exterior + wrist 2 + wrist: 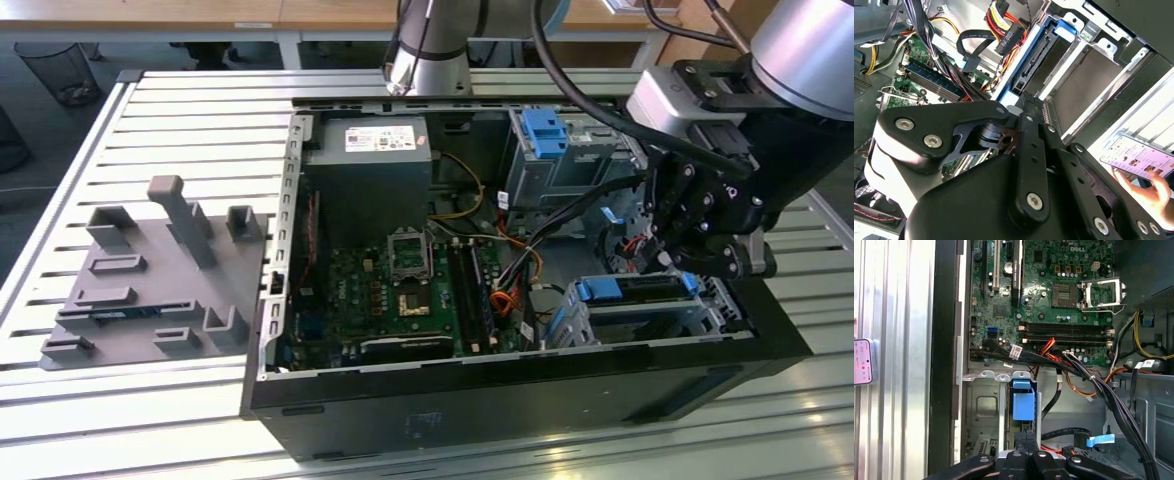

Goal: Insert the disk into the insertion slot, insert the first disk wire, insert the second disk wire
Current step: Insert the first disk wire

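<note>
The disk (pixel 638 291), one silver drive in a bright blue carrier, sits inside the single insertion slot (pixel 577 322) at a corner of the open computer case (pixel 507 400). The case wall hems it on one side and a loose bundle of black cables (pixel 1104 390) crowds the other. The gripper (pixel 1027 101) hangs at the disk's connector end with its fingers closed together and nothing visible between them. Whether the tips touch the carrier I cannot tell. One hand (pixel 1150 192) holds one phone (pixel 1139 160) outside the case.

gripper (pixel 694 268) above disk (pixel 638 291), seated in insertion slot (pixel 577 318)
</note>
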`<action>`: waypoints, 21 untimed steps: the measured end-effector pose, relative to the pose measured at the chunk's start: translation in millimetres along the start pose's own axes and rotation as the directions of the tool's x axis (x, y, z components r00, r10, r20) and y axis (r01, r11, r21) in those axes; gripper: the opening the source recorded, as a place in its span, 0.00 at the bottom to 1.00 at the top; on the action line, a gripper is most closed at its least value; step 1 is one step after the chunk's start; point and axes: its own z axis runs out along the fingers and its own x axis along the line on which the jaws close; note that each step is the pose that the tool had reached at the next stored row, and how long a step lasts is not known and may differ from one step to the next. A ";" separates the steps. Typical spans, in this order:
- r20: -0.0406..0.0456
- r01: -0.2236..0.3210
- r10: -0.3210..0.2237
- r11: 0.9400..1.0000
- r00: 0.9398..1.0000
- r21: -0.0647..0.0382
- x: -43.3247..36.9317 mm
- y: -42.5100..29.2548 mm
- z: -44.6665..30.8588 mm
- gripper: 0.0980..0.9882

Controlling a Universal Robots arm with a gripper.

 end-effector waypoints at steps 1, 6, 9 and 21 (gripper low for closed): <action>0.000 0.000 0.000 1.000 1.000 0.000 -0.1 -0.2 0.0 0.01; 0.000 0.000 0.000 1.000 1.000 0.000 -1.1 -1.7 -0.1 0.01; 0.000 0.000 0.000 1.000 1.000 0.000 -1.8 -3.4 0.0 0.01; 0.000 0.000 0.000 1.000 1.000 0.000 -4.0 -6.8 -0.2 0.01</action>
